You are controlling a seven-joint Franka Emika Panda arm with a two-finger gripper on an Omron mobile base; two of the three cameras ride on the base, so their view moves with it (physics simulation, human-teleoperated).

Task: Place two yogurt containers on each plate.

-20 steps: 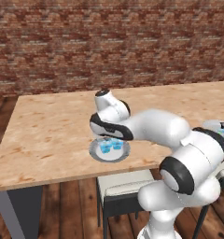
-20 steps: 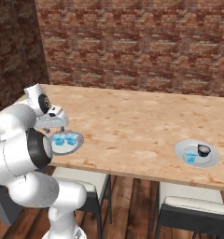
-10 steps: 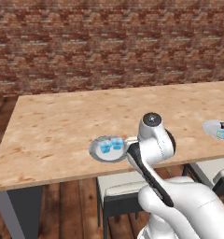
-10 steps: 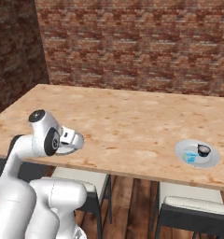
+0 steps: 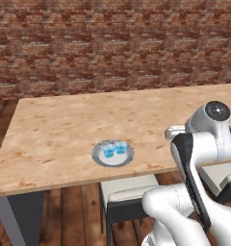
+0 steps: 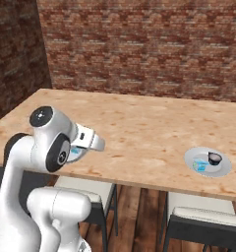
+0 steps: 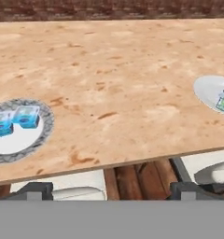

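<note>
Yogurt tubs, near plate: I see two light-blue yogurt containers (image 5: 113,150) side by side, touching or nearly so, on the whitish centre of the grey-rimmed plate (image 5: 99,157) near the worktop's front edge; in the hand view they sit at the far left (image 7: 15,120).
Yogurt tubs, far plate: on the second plate (image 6: 223,168), well apart from the first along the same front edge, I make out one light-blue tub (image 6: 200,166) and beside it a small dark cup-like thing (image 6: 215,158); I cannot tell what that dark thing is.
Claw: its fingertips are visible at the bottom of the hand view; going by my readout I take it as spread wide, and I see nothing held.
Arm: the white arm (image 5: 200,139) is folded at the front edge, between the two plates.
Worktop: light wood (image 5: 64,125), running to a brick wall (image 5: 112,43).
Below: whitish-cushioned chairs (image 6: 198,219) are tucked under the front edge, on a wooden floor.
</note>
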